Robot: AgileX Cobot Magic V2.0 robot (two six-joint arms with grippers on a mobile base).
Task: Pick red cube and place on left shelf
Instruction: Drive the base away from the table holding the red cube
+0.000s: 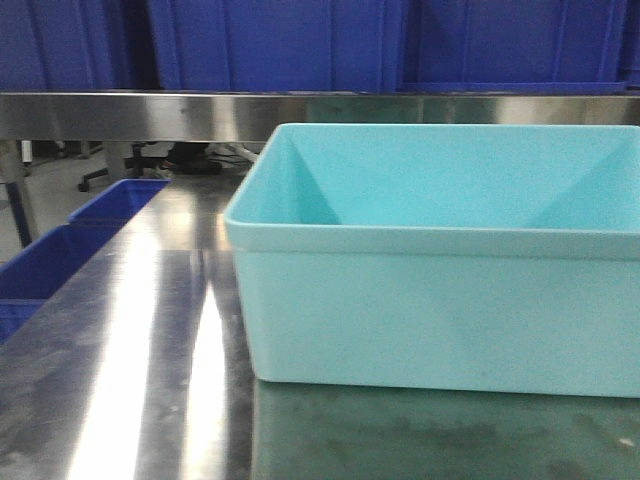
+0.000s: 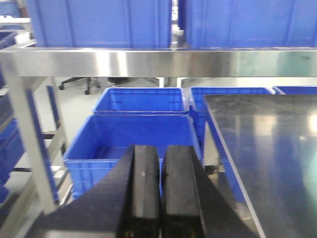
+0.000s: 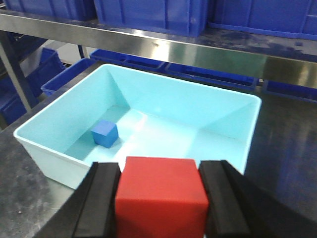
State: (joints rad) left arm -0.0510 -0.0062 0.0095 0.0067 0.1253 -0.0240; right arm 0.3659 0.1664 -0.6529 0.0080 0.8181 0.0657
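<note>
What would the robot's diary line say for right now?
right claw: shut on red cube | left claw: shut, empty | blue cube: inside teal bin | placing: not yet done

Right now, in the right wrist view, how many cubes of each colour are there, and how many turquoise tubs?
Red cube: 1
Small blue cube: 1
Turquoise plastic tub: 1
Total: 3

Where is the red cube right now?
In the right wrist view, the red cube is clamped in the right gripper, close to the turquoise bin's front rim.
</note>
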